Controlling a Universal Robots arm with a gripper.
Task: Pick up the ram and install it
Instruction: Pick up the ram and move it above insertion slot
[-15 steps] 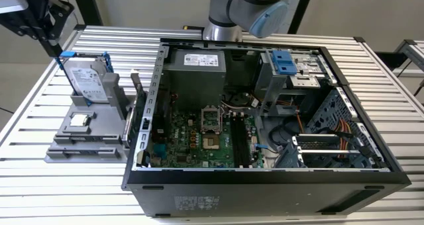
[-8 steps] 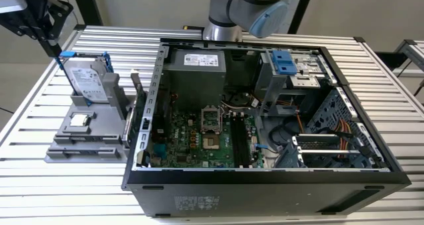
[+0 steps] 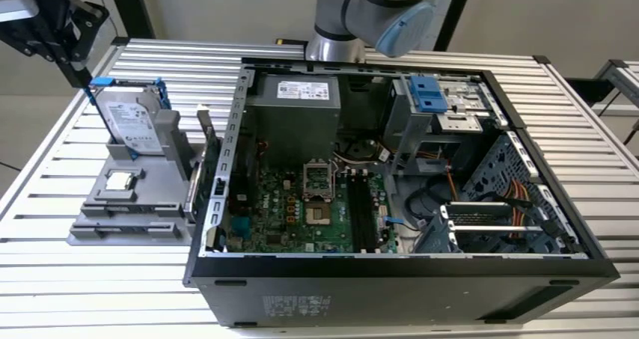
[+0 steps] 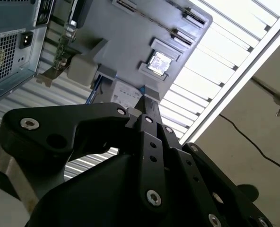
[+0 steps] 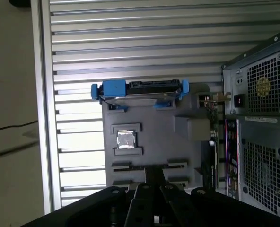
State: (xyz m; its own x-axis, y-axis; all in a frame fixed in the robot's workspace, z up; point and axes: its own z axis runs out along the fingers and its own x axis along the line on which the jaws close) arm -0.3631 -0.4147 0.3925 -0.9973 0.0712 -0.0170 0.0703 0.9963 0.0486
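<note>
We work over a slatted metal worktop that carries an open computer case, motherboard facing up, with the arm rising behind it. Just beside the case, on the exterior view's left, lies a grey holder, and in it a hard drive with blue handles stands upright. The gripper hangs above that holder, apart from everything. In both wrist views its jaws look drawn together with nothing between them. The ram stands on its long edge in the long, low slots at the holder's front, untouched, and the motherboard's black slots appear to hold no stick. A small square processor chip lies flat in its pocket on the holder. We judge the ram light and stiff but fragile: a thin board that should not be bent or twisted, with chips on its faces and contacts along one edge. The best hold, we think, is across the two flat faces near the middle of the upper edge, so that it hangs level. The board is smooth, so the grip should be firm yet gentle. We see the ram nearly edge-on, so its notch and how deep it sits in the holder stay hidden. A grey block of the holder covers part of it. The clips at the slots' ends are too small to tell whether they stand open.
</note>
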